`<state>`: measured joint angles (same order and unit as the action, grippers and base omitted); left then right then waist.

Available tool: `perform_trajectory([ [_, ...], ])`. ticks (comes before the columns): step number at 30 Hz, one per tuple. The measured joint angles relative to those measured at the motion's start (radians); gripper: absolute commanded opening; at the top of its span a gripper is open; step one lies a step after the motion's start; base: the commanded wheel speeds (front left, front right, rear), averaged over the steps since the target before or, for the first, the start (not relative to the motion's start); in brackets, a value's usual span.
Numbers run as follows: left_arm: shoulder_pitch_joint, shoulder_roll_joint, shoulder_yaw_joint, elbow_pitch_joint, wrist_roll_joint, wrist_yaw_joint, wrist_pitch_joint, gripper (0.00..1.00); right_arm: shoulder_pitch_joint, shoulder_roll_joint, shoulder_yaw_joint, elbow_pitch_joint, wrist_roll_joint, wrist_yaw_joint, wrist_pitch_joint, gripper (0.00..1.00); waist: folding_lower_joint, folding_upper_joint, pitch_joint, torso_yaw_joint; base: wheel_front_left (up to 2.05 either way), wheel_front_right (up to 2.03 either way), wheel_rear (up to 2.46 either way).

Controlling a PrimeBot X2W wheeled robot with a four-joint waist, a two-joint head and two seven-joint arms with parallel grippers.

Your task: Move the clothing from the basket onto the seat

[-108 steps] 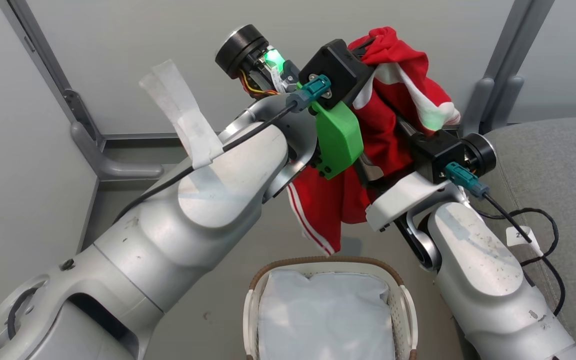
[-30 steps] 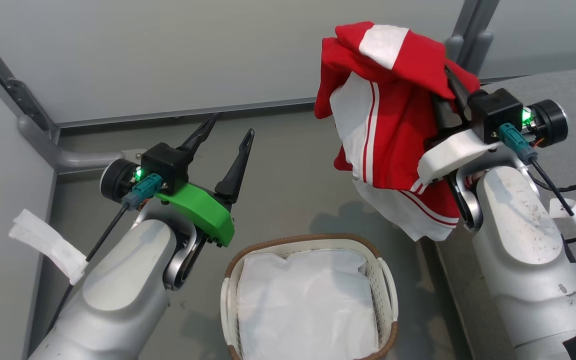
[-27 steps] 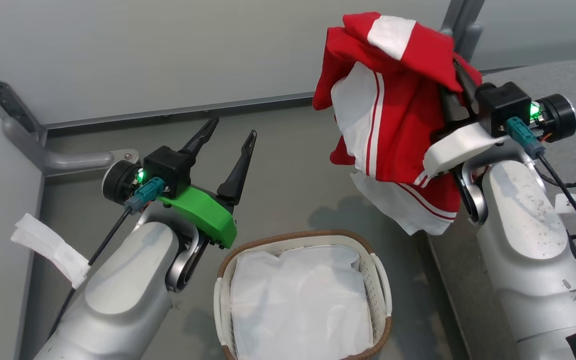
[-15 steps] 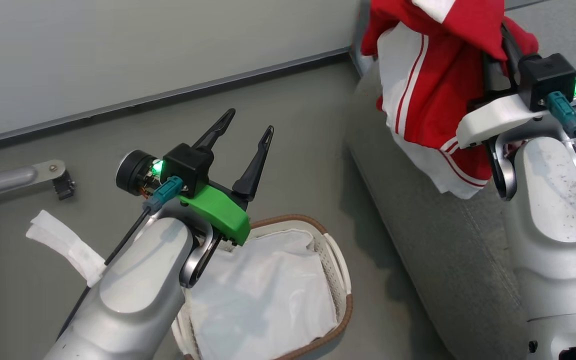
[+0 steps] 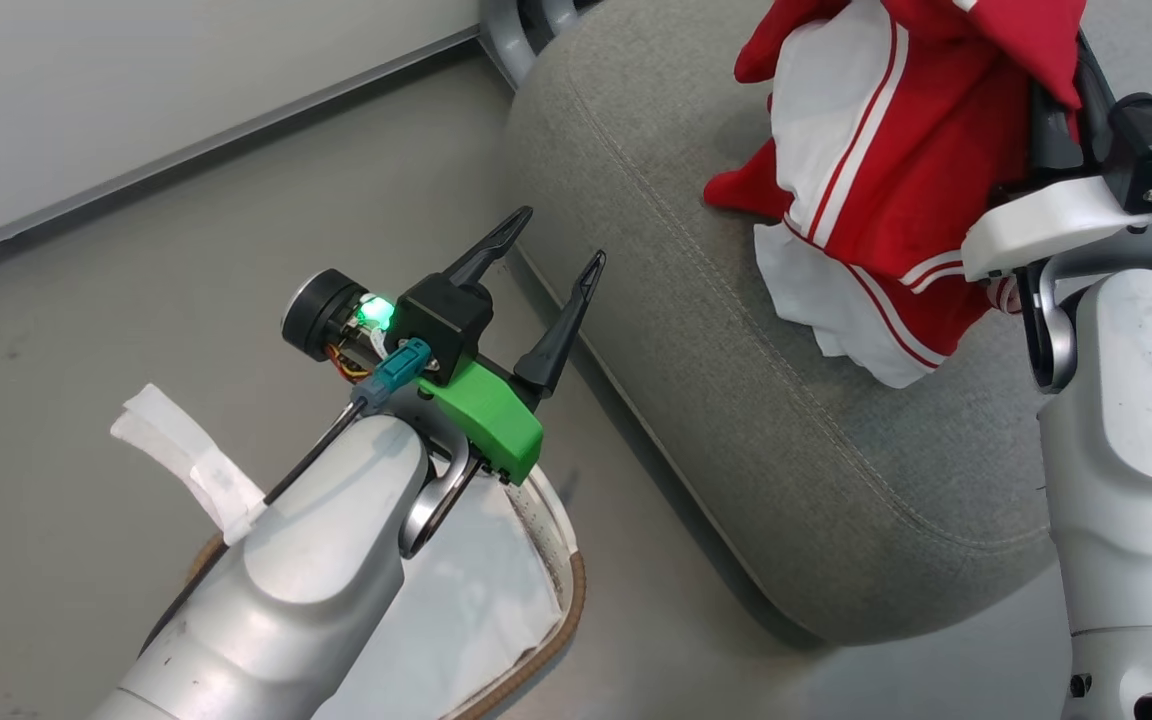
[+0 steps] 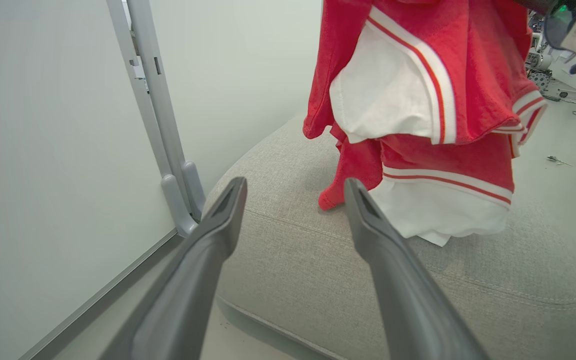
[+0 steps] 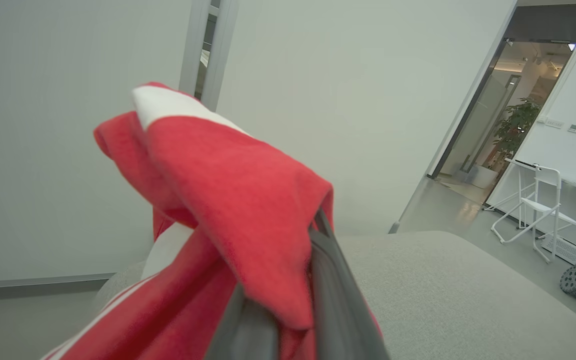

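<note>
The right hand (image 7: 304,287) is raised over the seat (image 5: 736,400), its forearm standing nearly upright at the right side and the wrist bent so the two dark fingers slant up and away from the robot. The fingers are closed close together on the clothing (image 5: 886,170), pinching a bunched red fold near its top. The rest of the garment drapes over and down from the fingers, hiding one of them almost entirely in the right wrist view.

The clothing hangs as a loose bundle of red cloth, broad white panels and thin striped trim. Its lowest white hem and a red corner reach down to the top of the seat and appear to touch it, a little in from the seat's left edge and its stitched seam.

The left hand (image 5: 558,235) is held lower, out over the floor (image 5: 186,300) just beside the seat's left edge. Its forearm slopes upward and its fingers are spread wide with nothing between them, pointing toward the seat and the hanging garment.

The basket (image 5: 566,600) sits on the floor below the left forearm, near the seat's left edge but apart from it. Its white liner (image 5: 476,620) lies inside and much of it is hidden by the arm.
</note>
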<state>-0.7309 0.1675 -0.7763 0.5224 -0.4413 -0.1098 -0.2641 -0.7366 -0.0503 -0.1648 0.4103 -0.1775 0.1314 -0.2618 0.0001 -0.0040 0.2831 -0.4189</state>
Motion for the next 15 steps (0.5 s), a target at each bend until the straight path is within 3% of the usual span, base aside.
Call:
perform_trajectory([
  [8, -0.030, -0.013, -0.031, 0.006, 0.013, -0.006, 0.000, 1.00, 0.003, 0.001, -0.051, 0.002, -0.005, 0.000, 0.000, 0.00, 0.0000, 0.0000, 0.083, -0.052, 0.00, 0.00, 0.00],
  [15, -0.051, -0.029, -0.061, -0.015, 0.020, -0.013, 0.000, 1.00, -0.084, 0.001, -0.156, -0.003, -0.112, 0.000, 0.000, 0.00, 0.0000, 0.0000, 0.137, -0.014, 0.00, 0.00, 0.00],
])
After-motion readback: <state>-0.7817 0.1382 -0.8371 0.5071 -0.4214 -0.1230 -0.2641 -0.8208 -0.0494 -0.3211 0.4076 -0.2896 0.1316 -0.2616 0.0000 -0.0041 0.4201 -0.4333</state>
